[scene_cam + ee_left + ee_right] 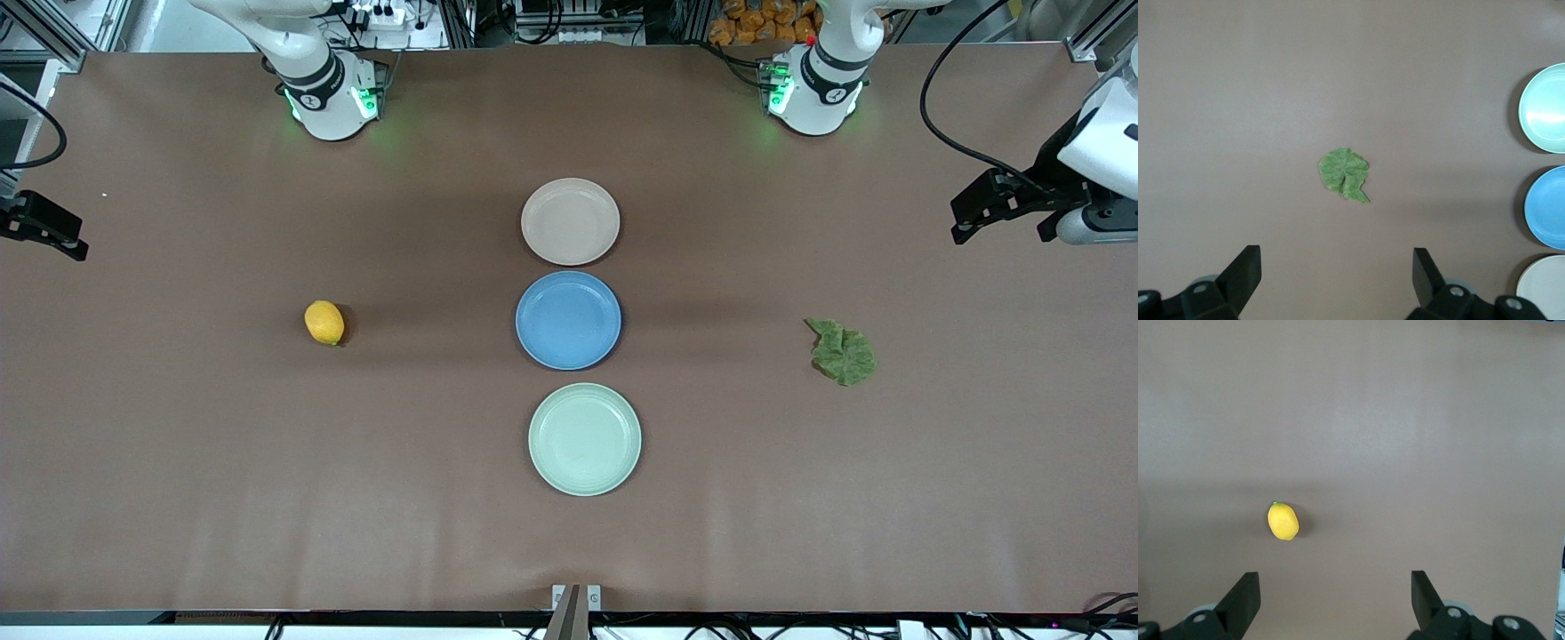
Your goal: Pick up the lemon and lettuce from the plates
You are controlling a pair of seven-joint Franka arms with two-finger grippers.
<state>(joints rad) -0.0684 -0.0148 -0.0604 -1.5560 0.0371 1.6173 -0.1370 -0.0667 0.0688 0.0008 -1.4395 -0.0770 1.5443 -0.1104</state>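
Observation:
The lemon [324, 322] lies on the bare table toward the right arm's end, also in the right wrist view [1283, 521]. The lettuce [843, 353] lies flat on the table toward the left arm's end, also in the left wrist view [1345, 175]. The beige-pinkish plate [570, 221] and the mint green plate [584, 438] are both empty. My left gripper [965, 222] is open and empty over the table's left-arm end [1337, 267]. My right gripper [67, 240] is open and empty over the right-arm end [1335, 587].
A blue plate [568, 320], empty, sits between the two other plates in a row down the table's middle. The left wrist view shows the mint [1545, 107], blue [1548, 207] and beige [1541, 287] plates at its edge. The arm bases [333, 98] [813, 89] stand along the table's back.

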